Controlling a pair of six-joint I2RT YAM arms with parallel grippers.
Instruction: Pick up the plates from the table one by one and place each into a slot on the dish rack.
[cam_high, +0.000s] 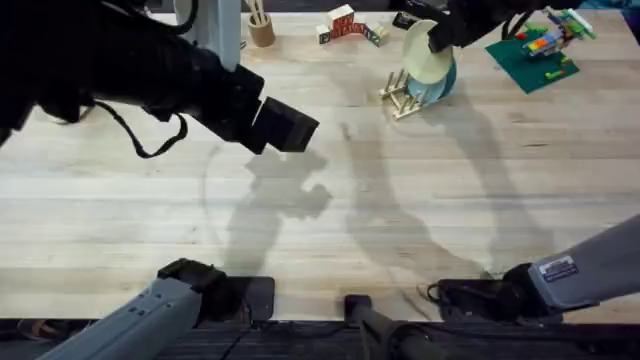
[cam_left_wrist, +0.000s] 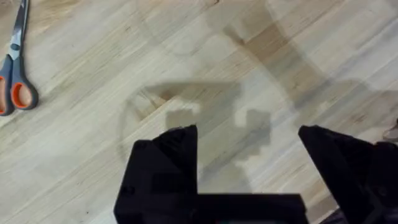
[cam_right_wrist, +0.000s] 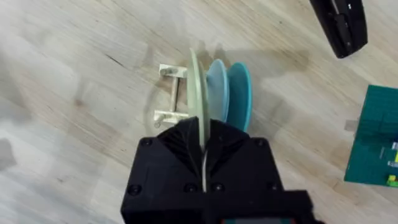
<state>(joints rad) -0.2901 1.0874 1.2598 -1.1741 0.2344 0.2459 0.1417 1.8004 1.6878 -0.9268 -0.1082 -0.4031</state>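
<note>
Plates almost all racked; cream-yellow plate (cam_right_wrist: 198, 87) upright on edge over the dish rack (cam_right_wrist: 169, 93), pinched at its rim by the right gripper (cam_right_wrist: 204, 149), jaws narrow and closed on the thin edge; beside it, light blue plate (cam_right_wrist: 217, 87) already upright in a slot, then a darker teal plate (cam_right_wrist: 241, 93) next along. From overhead, same cluster at the far side of the table (cam_high: 350, 200): cream-yellow plate (cam_high: 425, 55) leaning against the blue ones, dish rack (cam_high: 398, 95) beneath, right gripper (cam_high: 445, 35) at the plate's top edge. Judged: final placement in hand, cream-yellow plate seemingly down between the pegs but not yet released; cannot tell whether fully seated. Left gripper (cam_left_wrist: 249, 146) hanging over bare wood, jaws wide apart, holding nothing; scissors (cam_left_wrist: 15, 71) lying well off to one side. No further loose plates visible on the tabletop; remaining, by the look of it: opening the jaws, lifting clear without tipping the plate.
</note>
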